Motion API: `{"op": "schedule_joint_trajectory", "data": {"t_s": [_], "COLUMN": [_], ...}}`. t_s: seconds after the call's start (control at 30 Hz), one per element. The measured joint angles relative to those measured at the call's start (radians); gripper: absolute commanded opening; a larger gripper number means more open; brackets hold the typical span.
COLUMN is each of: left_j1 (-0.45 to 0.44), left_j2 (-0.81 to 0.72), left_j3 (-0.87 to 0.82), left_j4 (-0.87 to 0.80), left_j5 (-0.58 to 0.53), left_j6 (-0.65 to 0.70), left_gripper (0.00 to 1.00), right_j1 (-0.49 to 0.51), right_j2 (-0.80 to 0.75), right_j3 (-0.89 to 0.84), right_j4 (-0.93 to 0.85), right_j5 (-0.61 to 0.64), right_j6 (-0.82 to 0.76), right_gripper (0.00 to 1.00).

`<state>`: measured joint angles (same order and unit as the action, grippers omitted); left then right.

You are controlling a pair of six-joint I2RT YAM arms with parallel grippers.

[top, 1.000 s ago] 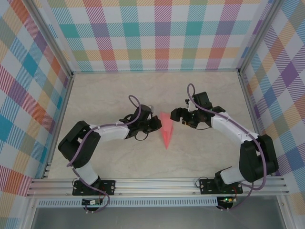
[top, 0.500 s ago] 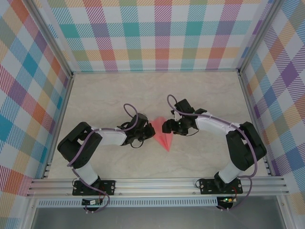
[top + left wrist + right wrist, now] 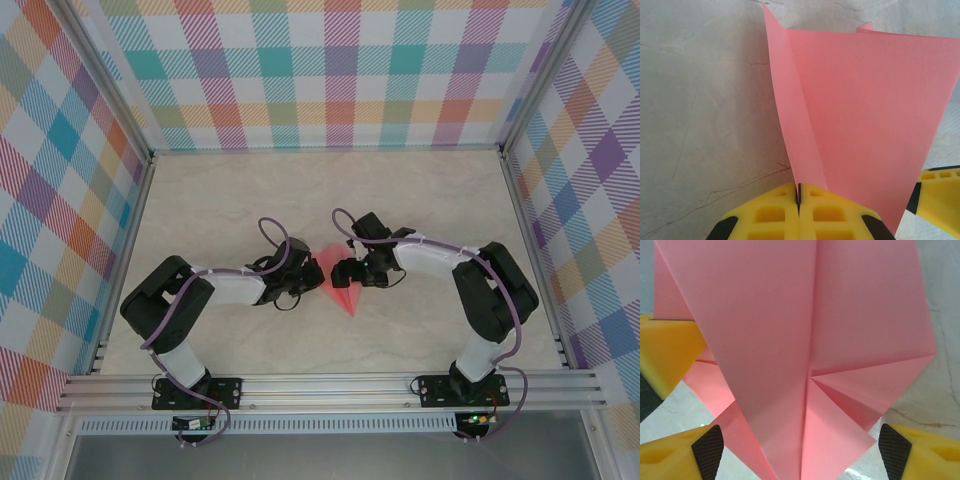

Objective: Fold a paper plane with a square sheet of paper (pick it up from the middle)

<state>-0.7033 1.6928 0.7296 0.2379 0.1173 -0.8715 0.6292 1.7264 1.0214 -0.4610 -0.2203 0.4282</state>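
The square sheet of paper is folded into a salmon-pink pointed paper plane [image 3: 345, 291] at the table's middle, tip toward the near edge. My left gripper [image 3: 313, 279] is shut on the plane's upright left flap [image 3: 790, 100], which runs down into the seam between the yellow jaws [image 3: 799, 194]. My right gripper [image 3: 350, 272] stands open at the plane's right side. Its black-padded fingertips [image 3: 708, 450] lie either side of the folded layers [image 3: 790, 330], with the paper between and over them [image 3: 801, 455].
The marble-patterned tabletop [image 3: 420, 190] is walled by chequered panels on three sides. An aluminium rail [image 3: 330, 390] with both arm bases runs along the near edge. The two grippers nearly touch across the paper; a right finger [image 3: 940, 200] shows in the left wrist view.
My right arm has reached left, bringing its gripper onto the plane. The left gripper shifted slightly down-left, still shut, and the plane now sits tilted between the two grippers.
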Motion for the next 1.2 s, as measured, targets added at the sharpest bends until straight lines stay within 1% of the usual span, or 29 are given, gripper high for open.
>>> {"op": "schedule_joint_trajectory", "data": {"t_s": [0.2,0.37,0.47,0.6,0.8,0.97,1.07,1.1,1.2], "left_j1": [0.000,0.000,0.000,0.000,0.000,0.000,0.000,0.000,0.003], "left_j2": [0.000,0.000,0.000,0.000,0.000,0.000,0.000,-0.003,-0.028], "left_j3": [0.000,0.000,0.000,0.000,0.002,0.002,0.002,0.002,0.005], "left_j4": [0.000,0.000,0.000,0.000,-0.001,-0.001,-0.005,-0.012,-0.056], "left_j5": [0.000,0.000,0.000,0.000,0.000,0.001,0.000,0.000,-0.009], "left_j6": [0.000,0.000,0.000,0.000,0.000,0.000,0.001,0.000,0.002], "left_gripper": [0.00,0.00,0.00,0.00,0.00,0.07,0.17,0.21,0.30], "right_j1": [0.000,0.001,0.006,0.018,0.043,0.061,0.068,0.069,0.072], "right_j2": [0.001,0.001,0.002,0.019,0.048,0.079,0.087,0.088,0.089], "right_j3": [0.004,0.004,0.004,0.009,0.038,0.063,0.067,0.068,0.071], "right_j4": [0.001,0.011,0.012,0.012,0.005,-0.004,-0.011,-0.014,-0.020], "right_j5": [-0.048,-0.112,-0.122,-0.120,-0.071,-0.011,0.023,0.031,0.054], "right_j6": [-0.020,-0.029,-0.035,-0.041,-0.045,-0.047,-0.047,-0.047,-0.047], "right_gripper": [0.76,0.65,0.59,0.60,0.56,0.50,0.46,0.45,0.43]}}
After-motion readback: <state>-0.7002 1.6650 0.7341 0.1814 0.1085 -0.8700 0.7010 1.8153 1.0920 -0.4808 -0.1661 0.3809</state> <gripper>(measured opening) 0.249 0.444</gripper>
